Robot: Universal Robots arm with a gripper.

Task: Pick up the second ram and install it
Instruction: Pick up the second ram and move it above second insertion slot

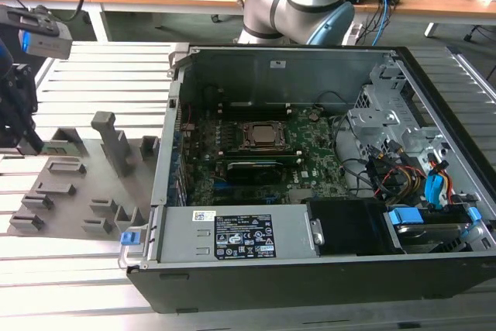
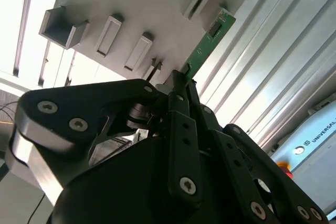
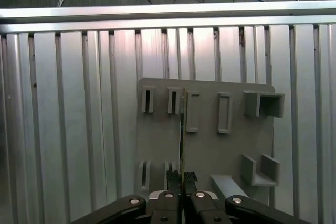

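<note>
— Black bolted links of the hand (image 3: 181,178) sit nearest in both wrist views. Is it gripping anything?

— Yes. Its fingers (image 3: 172,178) are pressed together on the second ram (image 2: 207,45), pinching its flat faces near its closer end.

— Which way does the stick run from there?

— Out sideways from the fingertips. Its long axis lies across the line of the hand. The first wrist view shows it as a thin edge. The second wrist view shows a narrow green board with a small dark chip near the far end.

— Is it clear of the tray (image 3: 210,145)?

— Cannot tell. It lies over the matte grey plastic tray, among raised rectangular slot blocks, but its lower edge is hidden, so it may or may not sit in one.

— And under that?

— A worktop (image 3: 79,129) of ribbed, shiny aluminium slats.

— Farther off?

— In the exterior view the hand hangs over the tray at that view's left. The open black computer case (image 1: 271,284) stands just beside the tray toward that view's right. The big green motherboard (image 1: 318,156) lies flat inside it, well apart from the hand.
</note>
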